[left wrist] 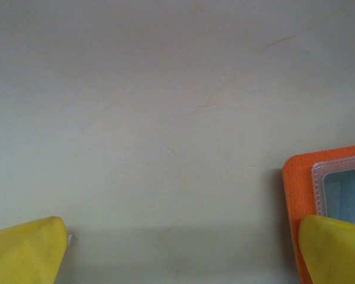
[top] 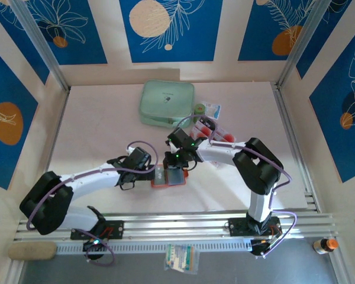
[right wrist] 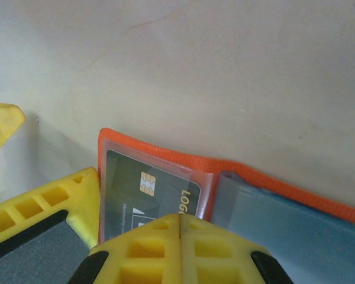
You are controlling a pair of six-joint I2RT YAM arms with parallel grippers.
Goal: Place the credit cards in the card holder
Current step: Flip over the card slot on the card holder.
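Observation:
The orange-red card holder (top: 168, 177) lies open on the table between both grippers. In the right wrist view its left clear pocket holds a dark card (right wrist: 143, 190) with a gold chip and yellow lettering, and the greyish right pocket (right wrist: 284, 228) looks empty. My right gripper (right wrist: 180, 234) is shut, its tips together just over that card's near edge. My left gripper (left wrist: 180, 260) is open, and its right finger (left wrist: 334, 248) rests on the holder's (left wrist: 296, 195) orange edge. Packets with red circles lie behind the right arm.
A mint-green zip case (top: 167, 103) sits at the back centre, with a clear tray (top: 220, 131) to its right. On the near rail are a small bottle (top: 325, 244), a printed packet (top: 180, 258) and a beige pad (top: 32, 251).

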